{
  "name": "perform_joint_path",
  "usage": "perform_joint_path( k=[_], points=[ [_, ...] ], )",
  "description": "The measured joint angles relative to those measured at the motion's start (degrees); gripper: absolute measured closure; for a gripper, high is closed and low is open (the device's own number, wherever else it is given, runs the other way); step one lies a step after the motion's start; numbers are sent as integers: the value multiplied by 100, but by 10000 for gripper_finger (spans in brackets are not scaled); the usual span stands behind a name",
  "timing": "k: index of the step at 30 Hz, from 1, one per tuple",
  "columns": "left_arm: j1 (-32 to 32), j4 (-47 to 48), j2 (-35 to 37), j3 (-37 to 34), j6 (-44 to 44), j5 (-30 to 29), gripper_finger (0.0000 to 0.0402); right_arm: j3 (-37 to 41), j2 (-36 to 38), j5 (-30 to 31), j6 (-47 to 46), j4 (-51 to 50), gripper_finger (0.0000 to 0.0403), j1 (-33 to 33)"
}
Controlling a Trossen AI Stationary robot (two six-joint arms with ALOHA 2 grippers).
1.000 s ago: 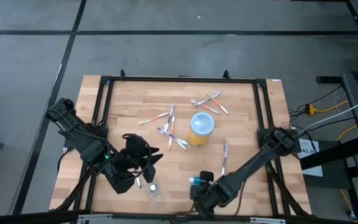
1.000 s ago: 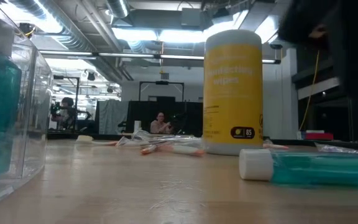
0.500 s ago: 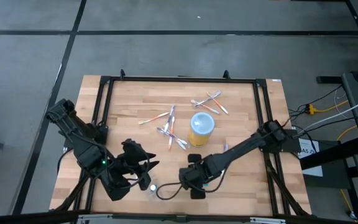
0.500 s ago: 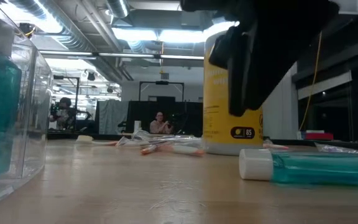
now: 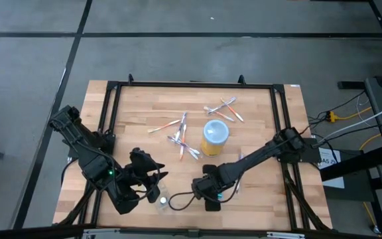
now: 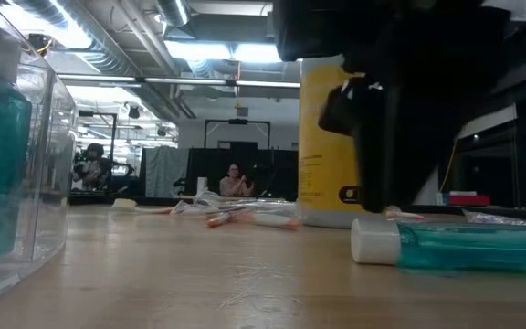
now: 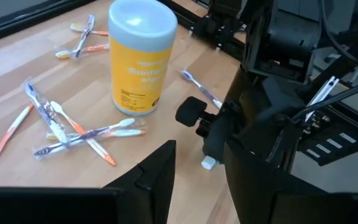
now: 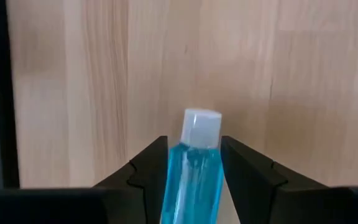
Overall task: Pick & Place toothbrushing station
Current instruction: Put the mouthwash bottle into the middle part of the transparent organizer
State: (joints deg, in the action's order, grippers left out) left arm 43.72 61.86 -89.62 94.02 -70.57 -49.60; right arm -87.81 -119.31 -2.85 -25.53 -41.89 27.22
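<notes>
- Straddling a small teal tube with a white cap, our right gripper holds its fingers open at the table's six o'clock, ready to close.
- Our left gripper waits open at seven o'clock, nothing held.

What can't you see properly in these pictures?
- High view: the teal tube is hidden under the right pincer.
- Low view: a dark arm covers part of the yellow wipes can, so its label is cut off.
- Low view: the clear pouch runs off the edge.
- Right wrist view: the teal tube continues below the picture.
</notes>
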Motion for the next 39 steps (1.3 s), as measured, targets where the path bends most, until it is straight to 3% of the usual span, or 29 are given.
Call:
perform_joint_path(
  k=[15,21,32,39],
  points=[
    [0,13,0,0,-44,-2,268,0,-41,37,-62,292,252,-41],
    [0,12,2,0,-51,9,268,0,-300,-297,-118,340,252,-11],
    [0,12,2,-2,-63,44,268,-9,-427,-112,-256,341,252,101],
    [3,9,4,-4,-83,46,268,-9,-433,67,-412,335,304,104]
  ],
)
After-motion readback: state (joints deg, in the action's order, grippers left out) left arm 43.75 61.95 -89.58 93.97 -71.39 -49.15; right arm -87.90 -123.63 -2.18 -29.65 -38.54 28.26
